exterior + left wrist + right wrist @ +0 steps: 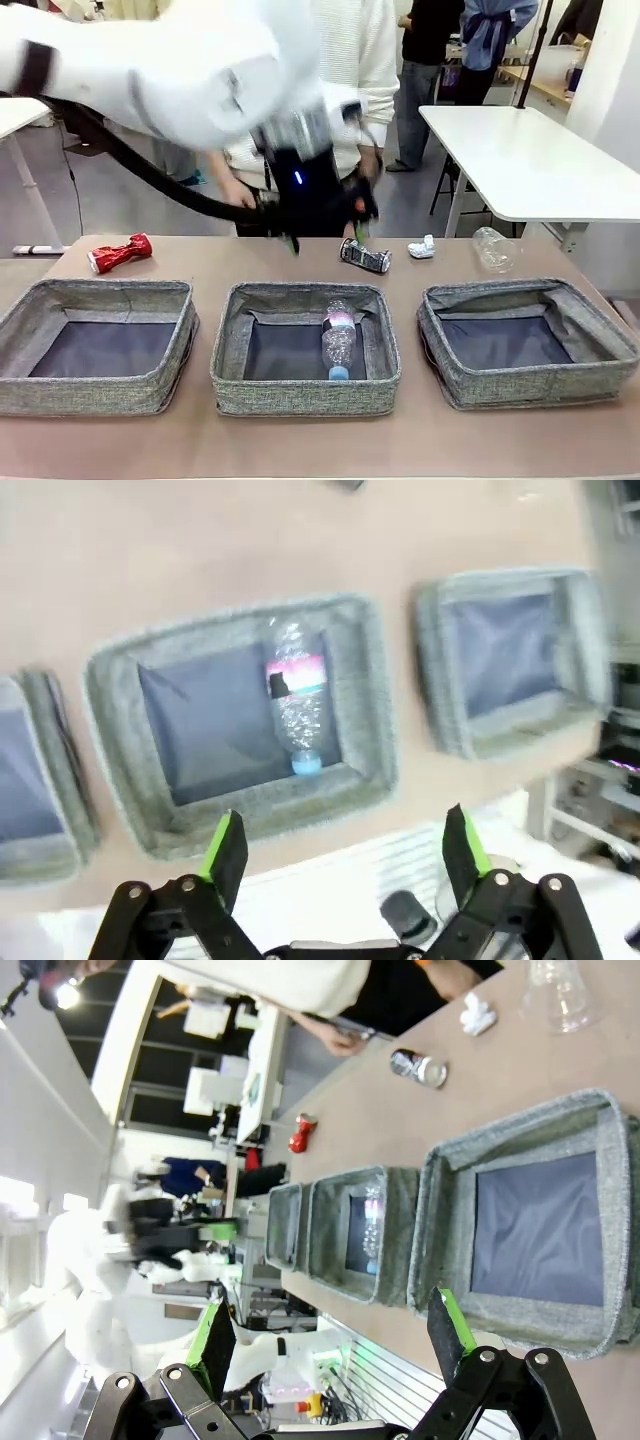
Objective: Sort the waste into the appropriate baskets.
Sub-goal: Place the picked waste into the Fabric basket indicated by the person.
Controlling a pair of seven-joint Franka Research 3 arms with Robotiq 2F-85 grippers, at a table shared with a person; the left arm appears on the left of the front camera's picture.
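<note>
The clear bottle (338, 341) with purple label and blue cap lies in the middle basket (300, 293). My left gripper (325, 236) hangs open and empty above the table behind that basket, blurred. In the left wrist view the gripper (342, 845) looks down on the bottle (297, 695) inside the middle basket (250, 815). The crushed red can (120, 252) lies at the far left. The black-silver can (365, 256), tissue wad (422, 247) and crumpled clear plastic (493, 249) lie behind the baskets. My right gripper (330, 1330) is open and empty, off the end by the right basket (445, 1220).
The left basket (100, 291) and the right basket (520, 293) hold nothing. A person in a white top stands at the far edge, a hand (236, 192) low by the table. A white table (530, 160) stands at the back right.
</note>
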